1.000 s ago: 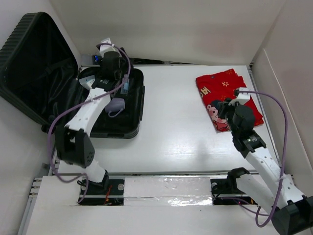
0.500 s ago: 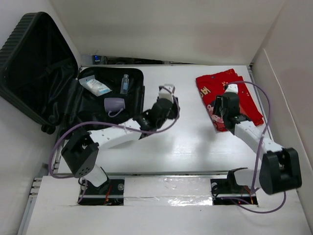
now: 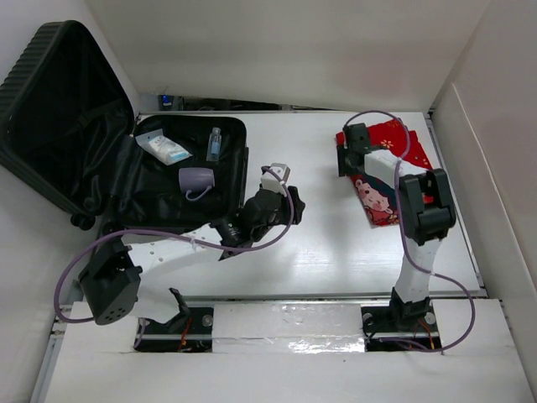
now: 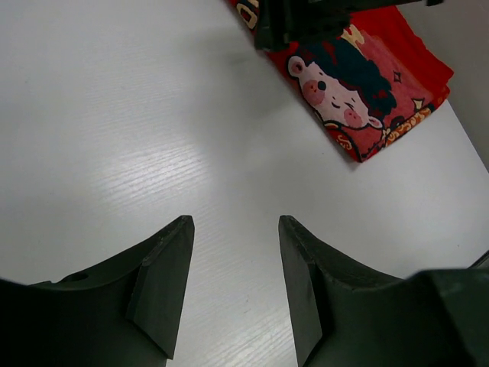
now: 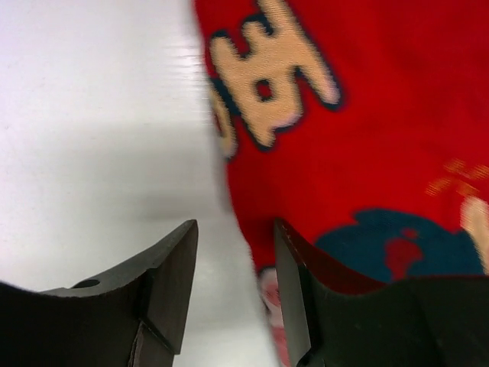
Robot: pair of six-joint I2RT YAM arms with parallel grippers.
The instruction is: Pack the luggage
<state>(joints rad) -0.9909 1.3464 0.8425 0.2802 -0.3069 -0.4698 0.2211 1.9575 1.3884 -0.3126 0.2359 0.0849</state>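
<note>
My right gripper (image 5: 233, 229) is spread, straddling the left edge of the cloth (image 5: 367, 115), whose long axis runs back toward the arm's base; the luggage (image 3: 59, 109) lies open well to its left; the left gripper (image 4: 234, 225), spread and empty, hovers between, likely crowding the carry.

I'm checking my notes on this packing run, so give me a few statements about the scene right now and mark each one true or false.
1. The luggage lies open at the table's left. True.
2. The right gripper is open at the red cloth's edge. True.
3. The red cloth is inside the luggage. False: it lies on the table at the right.
4. A lavender mug sits in the luggage. True.
5. The left gripper holds the mug. False: it is open and empty over bare table.
</note>
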